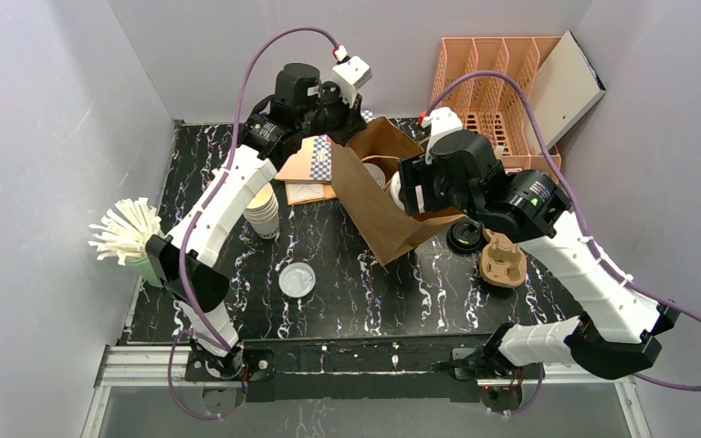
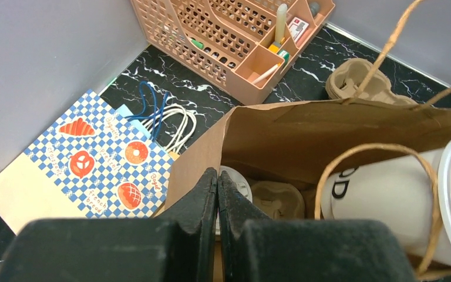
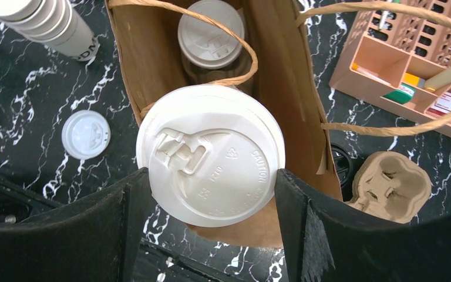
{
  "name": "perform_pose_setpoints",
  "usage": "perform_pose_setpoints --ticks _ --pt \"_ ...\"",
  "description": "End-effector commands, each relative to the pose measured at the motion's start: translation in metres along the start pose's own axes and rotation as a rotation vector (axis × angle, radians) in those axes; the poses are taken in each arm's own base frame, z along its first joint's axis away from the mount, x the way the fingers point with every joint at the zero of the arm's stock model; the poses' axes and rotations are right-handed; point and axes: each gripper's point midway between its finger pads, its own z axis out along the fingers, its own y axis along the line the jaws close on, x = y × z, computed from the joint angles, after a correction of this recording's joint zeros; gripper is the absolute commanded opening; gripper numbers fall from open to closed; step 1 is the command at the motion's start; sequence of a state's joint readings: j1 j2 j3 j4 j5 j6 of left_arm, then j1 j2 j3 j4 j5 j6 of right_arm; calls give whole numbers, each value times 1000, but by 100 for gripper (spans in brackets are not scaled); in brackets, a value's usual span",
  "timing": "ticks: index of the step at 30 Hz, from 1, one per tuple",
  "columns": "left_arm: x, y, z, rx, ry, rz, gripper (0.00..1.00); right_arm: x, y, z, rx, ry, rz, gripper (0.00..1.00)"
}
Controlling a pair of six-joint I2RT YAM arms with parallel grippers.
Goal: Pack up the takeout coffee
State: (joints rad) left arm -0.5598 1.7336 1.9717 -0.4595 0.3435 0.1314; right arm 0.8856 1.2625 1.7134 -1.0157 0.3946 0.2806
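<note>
1. The right end effector (image 3: 210, 197) is clamped on the pale lidded cup (image 3: 211, 150), one finger on each side just under the lid's rim. The cup hangs at the mouth of the paper bag (image 3: 296, 94), not yet down inside it.
2. The cup's long axis runs along the fingers, base first towards the bag's bottom. The right arm carries it, so the coming move is probably a straight descent.
3. Deeper in the bag, beyond the held cup, a second lidded cup (image 3: 210, 32) stands in a pulp carrier (image 2: 276, 200). The well beside it looks free. A twine handle (image 3: 243, 53) loops across the bag's mouth between the two cups and could snag the descent.
4. The left end effector (image 2: 217, 188) has its fingers pressed together at the bag's far rim, seemingly pinching it to keep the mouth open.
5. The held lid is embossed "CAUTION", and the cup's side shows the letters "OD".
6. Behind the bag lies a blue checked bag (image 2: 103, 158) printed "croissant", "Pretzel" and "French bread". To the bag's left, a stack of lidless cups (image 3: 41, 23) shows "DN".
</note>
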Motion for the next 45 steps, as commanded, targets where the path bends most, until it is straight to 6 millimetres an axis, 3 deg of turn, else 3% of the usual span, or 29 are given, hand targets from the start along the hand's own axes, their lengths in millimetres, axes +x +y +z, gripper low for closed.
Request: perform_pose_setpoints --ticks 1,13,22,29,33,45 --pt "-18 -11 -16 29 -58 59 0 -23 -19 -9 72 -73 51 62" --pt "-18 -8 -15 15 -58 78 0 0 -36 -3 112 -6 60 62" --pt "-33 -5 -14 -5 -116 51 0 25 -16 27 -1 43 -34 63" --pt "-49 -4 -14 -16 -172 12 0 41 -5 40 -80 10 -92 62" --pt "-56 -5 -15 -16 -196 -7 0 55 2 48 -92 32 -115 61" --pt "-65 -15 -15 34 -227 -112 0 71 14 68 -69 22 -170 59"
